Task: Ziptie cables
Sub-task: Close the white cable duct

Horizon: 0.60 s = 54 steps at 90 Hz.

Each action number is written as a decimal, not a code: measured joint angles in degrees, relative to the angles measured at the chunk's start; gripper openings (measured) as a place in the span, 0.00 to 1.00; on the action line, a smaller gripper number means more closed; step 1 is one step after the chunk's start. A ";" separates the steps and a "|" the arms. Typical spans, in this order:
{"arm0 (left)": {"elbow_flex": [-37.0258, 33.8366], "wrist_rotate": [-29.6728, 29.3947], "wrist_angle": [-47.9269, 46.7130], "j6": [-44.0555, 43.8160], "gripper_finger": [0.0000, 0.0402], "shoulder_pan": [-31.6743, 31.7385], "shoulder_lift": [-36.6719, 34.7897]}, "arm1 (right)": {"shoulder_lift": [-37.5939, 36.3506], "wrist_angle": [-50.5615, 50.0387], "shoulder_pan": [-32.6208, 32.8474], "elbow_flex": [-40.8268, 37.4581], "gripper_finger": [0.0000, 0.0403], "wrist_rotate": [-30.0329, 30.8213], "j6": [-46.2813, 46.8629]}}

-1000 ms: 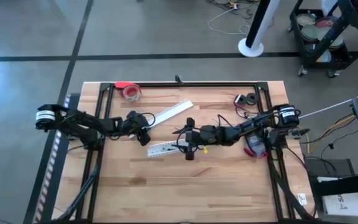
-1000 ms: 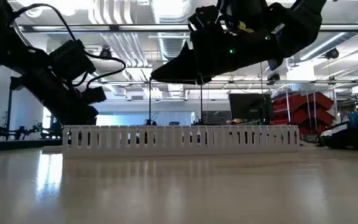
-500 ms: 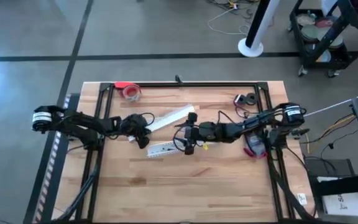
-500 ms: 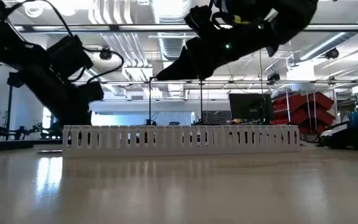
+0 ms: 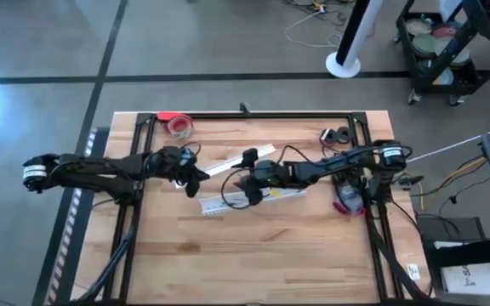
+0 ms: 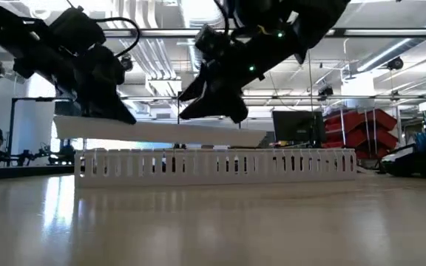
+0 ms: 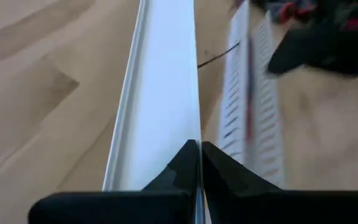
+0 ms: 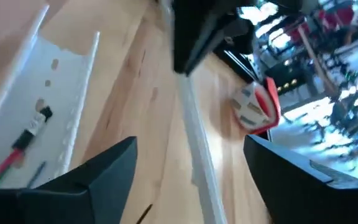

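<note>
While left gripper (image 7: 199,163) jaws clamp the white strip (image 7: 160,93), right gripper (image 8: 188,171) jaws gape.

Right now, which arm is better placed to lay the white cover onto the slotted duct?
Left. The left gripper is shut on the cover, holding it above the duct. The right gripper is open and empty, near the duct where the cables lie.
</note>
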 joint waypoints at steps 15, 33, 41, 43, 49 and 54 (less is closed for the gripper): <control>0.40 4.24 -0.42 -1.19 0.00 -0.15 0.06 | 3.38 -3.32 -0.66 4.14 0.61 4.54 -3.82; 0.93 7.54 1.26 0.63 0.00 -0.15 -0.65 | 5.07 -12.27 -1.04 7.73 0.41 3.56 -1.19; 0.95 9.05 2.27 2.21 0.00 -0.09 -0.93 | 5.07 -15.36 -1.16 8.92 0.28 3.48 1.09; 0.95 9.11 2.21 2.72 0.00 -0.09 -0.93 | 5.06 -16.07 -1.16 9.09 0.24 3.24 1.73; 0.95 9.30 1.94 5.22 0.00 -0.15 -0.60 | 4.79 -18.49 -1.18 9.40 0.12 1.12 4.27; 0.95 9.58 1.20 8.46 0.00 -0.13 -0.48 | 4.45 -20.21 -1.16 9.60 0.04 -1.37 6.34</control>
